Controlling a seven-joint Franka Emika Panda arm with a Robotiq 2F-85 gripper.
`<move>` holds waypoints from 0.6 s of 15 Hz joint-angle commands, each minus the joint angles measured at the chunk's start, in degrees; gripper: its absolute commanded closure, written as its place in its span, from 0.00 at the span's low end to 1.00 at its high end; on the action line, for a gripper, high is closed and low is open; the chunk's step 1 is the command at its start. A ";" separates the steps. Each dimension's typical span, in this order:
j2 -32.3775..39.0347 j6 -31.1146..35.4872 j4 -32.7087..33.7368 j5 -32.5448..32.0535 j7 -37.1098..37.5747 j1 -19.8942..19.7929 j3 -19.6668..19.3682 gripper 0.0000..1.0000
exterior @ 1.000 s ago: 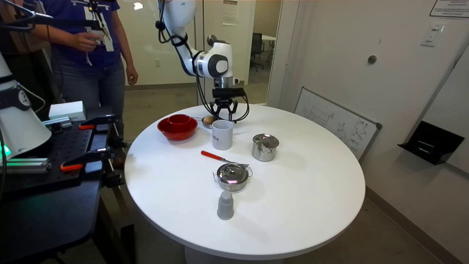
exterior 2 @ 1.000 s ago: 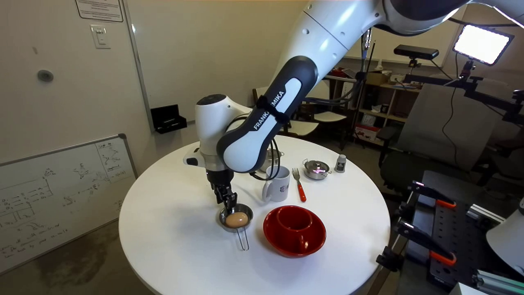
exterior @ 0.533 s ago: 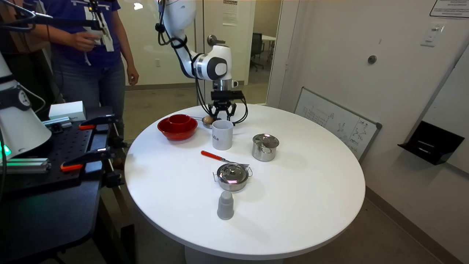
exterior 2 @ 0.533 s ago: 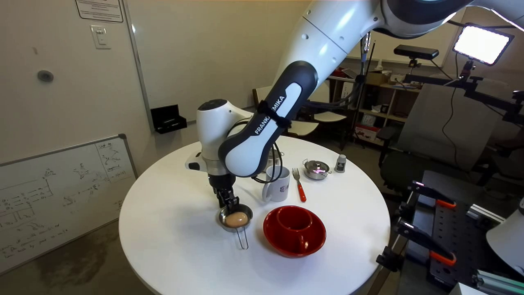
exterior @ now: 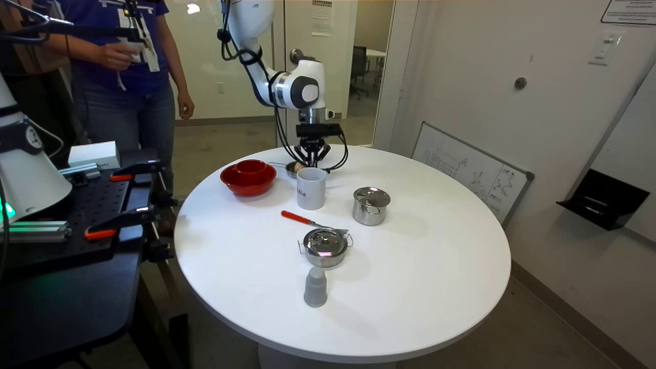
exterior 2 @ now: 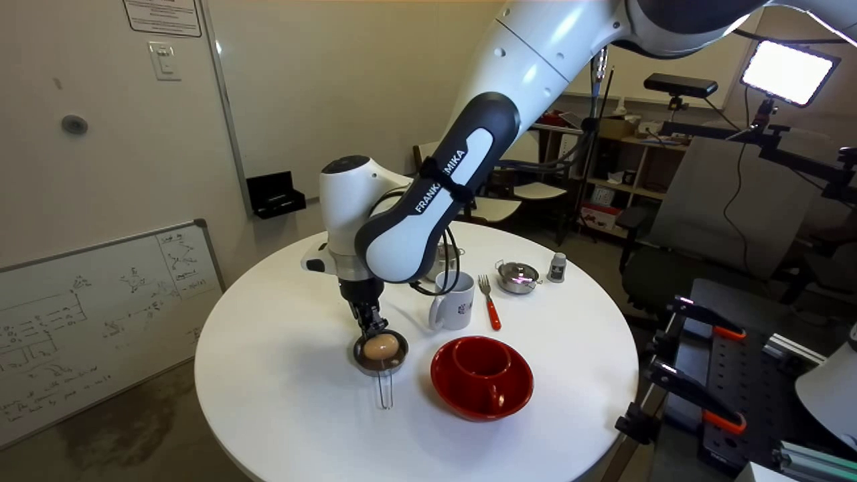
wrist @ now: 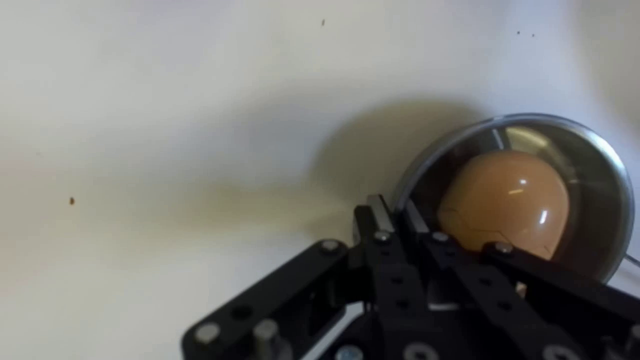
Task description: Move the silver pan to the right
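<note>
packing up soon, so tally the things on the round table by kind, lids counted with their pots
Bowls: 1, red bowl
Cups: 2, red cup and white mug
Pots and pans: 3, silver pan, tall lidded pot and low lidded pot
Forks: 1, red-handled fork
Eggs: 1, brown egg
Bottles: 1, grey bottle
Total: 9

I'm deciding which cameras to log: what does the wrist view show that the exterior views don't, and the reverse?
Only the wrist view: dark specks on the table and thin dark lines on the egg.
Only the exterior views: the red bowl, red cup, white mug, fork, tall silver pot, low silver pot and grey bottle.
Both: the egg in the silver pan, the table, and the end effector at the pan's rim.
</note>
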 commanded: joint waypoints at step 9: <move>-0.30 -2.31 -0.26 2.68 -1.02 -2.36 2.28 0.94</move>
